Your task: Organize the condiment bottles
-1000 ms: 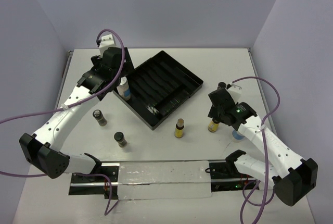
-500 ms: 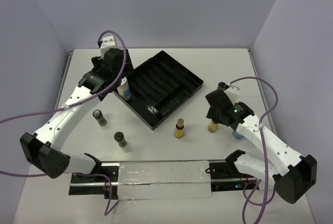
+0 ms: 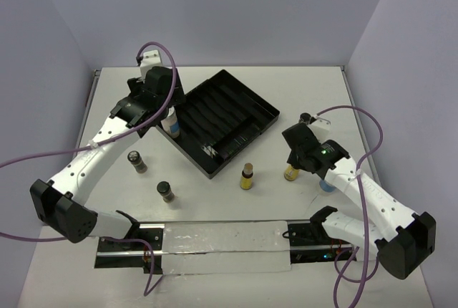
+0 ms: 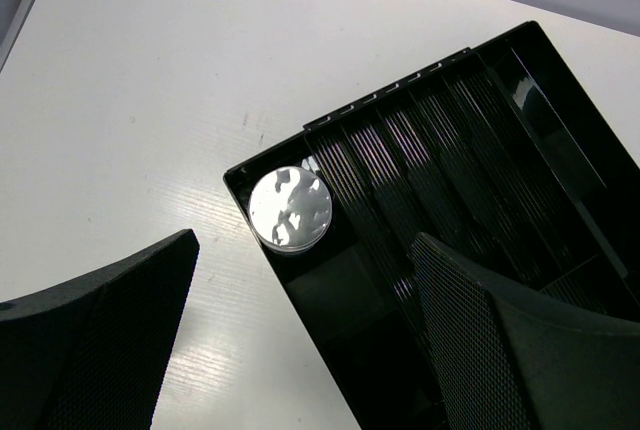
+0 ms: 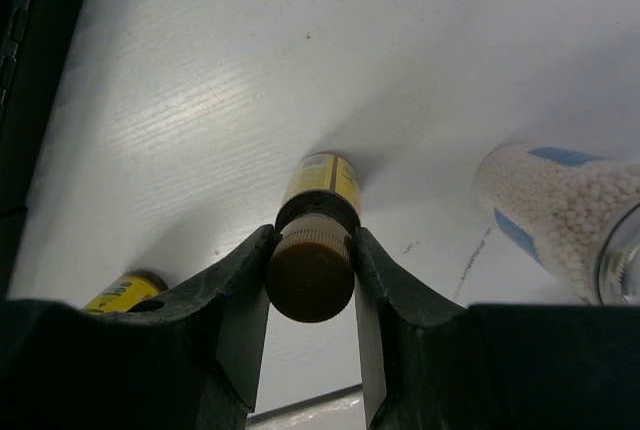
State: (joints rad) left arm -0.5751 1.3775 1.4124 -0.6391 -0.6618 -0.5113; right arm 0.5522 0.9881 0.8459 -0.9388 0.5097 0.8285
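The right gripper (image 5: 311,250) is clamped on the dark cap of an amber bottle (image 5: 322,182), pinched from both sides. The cap is judged to be taken so the bottle hangs upright for carrying. Its base still rests on the table (image 3: 308,86). A second amber bottle (image 3: 247,177) is stood just beside it on the tray side, and a blue-labelled bottle (image 5: 560,215) of white beads is close on the other side, half hidden by the arm from above. Little side room is left there, so a straight lift is judged safest. On the left, a short dark bottle (image 3: 167,191) and a second dark bottle (image 3: 136,160) are stood apart on open table, easily reached. Further back the black tray (image 4: 470,150) is set at an angle, its ridged slots seen empty and its raised walls to be cleared on entry. At its left corner a white-lidded bottle (image 4: 290,208) is stood, inside the wall. The left gripper (image 4: 305,242) is held above it, spread wide, nothing gripped.
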